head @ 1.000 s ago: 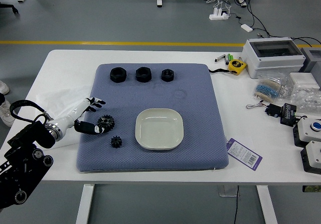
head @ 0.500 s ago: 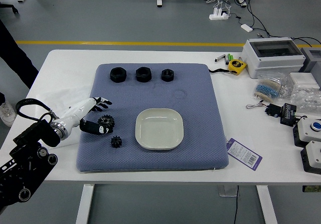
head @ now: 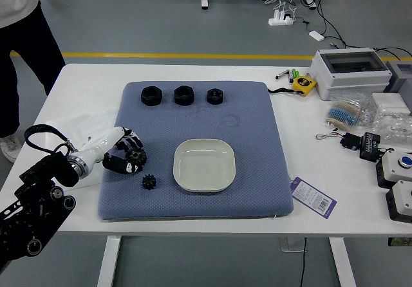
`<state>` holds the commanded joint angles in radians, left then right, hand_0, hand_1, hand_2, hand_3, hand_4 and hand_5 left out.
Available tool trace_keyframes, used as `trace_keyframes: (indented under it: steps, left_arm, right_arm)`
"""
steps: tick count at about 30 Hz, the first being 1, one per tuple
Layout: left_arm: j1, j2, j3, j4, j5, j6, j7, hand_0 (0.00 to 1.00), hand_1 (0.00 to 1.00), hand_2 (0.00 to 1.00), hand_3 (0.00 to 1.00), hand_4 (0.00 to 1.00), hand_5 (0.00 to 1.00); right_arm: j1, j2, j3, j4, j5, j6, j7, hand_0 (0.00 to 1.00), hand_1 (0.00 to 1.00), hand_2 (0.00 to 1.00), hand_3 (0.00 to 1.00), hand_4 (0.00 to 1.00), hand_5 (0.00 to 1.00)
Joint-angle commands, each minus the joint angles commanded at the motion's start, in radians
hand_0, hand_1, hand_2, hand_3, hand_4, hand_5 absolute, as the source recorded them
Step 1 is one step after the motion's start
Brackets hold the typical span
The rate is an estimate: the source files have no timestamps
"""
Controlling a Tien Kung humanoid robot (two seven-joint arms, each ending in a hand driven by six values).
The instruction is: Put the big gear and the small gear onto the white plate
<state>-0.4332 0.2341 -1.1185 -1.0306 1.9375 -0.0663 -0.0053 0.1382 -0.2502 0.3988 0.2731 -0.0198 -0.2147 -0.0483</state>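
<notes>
My left hand [head: 133,152] reaches in from the left, its fingers curled round the big gear [head: 136,156] at the left of the blue mat. The fingers lie on the gear's far side and the thumb on its near side, hiding part of it. Just below and right of the hand, the small black gear [head: 149,182] rests on the mat. The white plate [head: 205,183] sits to the right of both gears with nothing on it. My right hand is out of view.
Three black hexagonal nuts [head: 184,95] line the far part of the blue mat [head: 257,200]. A tape measure [head: 304,85], a grey-white box [head: 353,74], plastic bags and a purple-edged card [head: 313,197] lie to the right. A person [head: 26,49] stands beyond the table's left side.
My left hand has moved slightly right, and its spread fingers have closed down onto the big gear. A person has come into view at the upper left.
</notes>
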Motion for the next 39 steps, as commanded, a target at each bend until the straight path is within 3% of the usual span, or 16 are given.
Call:
trace_keyframes:
  steps: [3, 4, 9, 10, 23, 34, 39]
  left_arm:
    - [0.000, 0.000, 0.001, 0.000, -0.002, 0.002, -0.003, 0.481, 0.496, 0.547, 0.555, 0.827, 0.061]
    - [0.000, 0.000, 0.001, 0.000, -0.002, 0.003, -0.003, 0.347, 0.421, 0.489, 0.533, 0.675, 0.002]
    - [0.005, -0.006, 0.003, 0.004, -0.011, 0.012, -0.012, 0.347, 0.421, 0.489, 0.533, 0.675, 0.002]
    - [0.006, -0.008, 0.004, 0.006, -0.012, 0.013, -0.013, 0.284, 0.348, 0.431, 0.491, 0.640, 0.002]
    - [0.005, -0.010, 0.002, 0.006, -0.023, 0.021, -0.019, 0.262, 0.281, 0.371, 0.438, 0.594, 0.002]
    - [0.009, -0.009, -0.056, -0.083, -0.010, 0.020, -0.004, 0.258, 0.272, 0.365, 0.443, 0.618, 0.002]
    - [0.001, -0.008, -0.019, -0.163, -0.034, 0.028, 0.006, 0.258, 0.272, 0.365, 0.443, 0.618, 0.002]
  right_arm:
    - [0.000, -0.001, 0.000, 0.000, 0.000, 0.000, 0.001, 0.654, 0.651, 0.741, 0.602, 0.855, 0.702]
    - [0.000, -0.001, 0.000, 0.000, 0.000, 0.000, 0.001, 0.654, 0.651, 0.741, 0.602, 0.854, 0.701]
    - [0.001, -0.001, 0.001, 0.000, -0.001, 0.000, 0.000, 0.654, 0.651, 0.741, 0.602, 0.854, 0.701]
    - [0.001, -0.001, 0.001, 0.000, -0.001, -0.001, 0.000, 0.653, 0.651, 0.740, 0.602, 0.855, 0.697]
    - [0.003, -0.002, 0.001, 0.000, -0.001, 0.000, 0.001, 0.654, 0.651, 0.740, 0.601, 0.855, 0.696]
    - [0.000, -0.001, 0.004, 0.000, -0.003, -0.001, -0.001, 0.654, 0.651, 0.740, 0.602, 0.856, 0.696]
    - [-0.002, 0.000, 0.008, 0.000, -0.012, -0.002, -0.004, 0.654, 0.651, 0.740, 0.602, 0.856, 0.696]
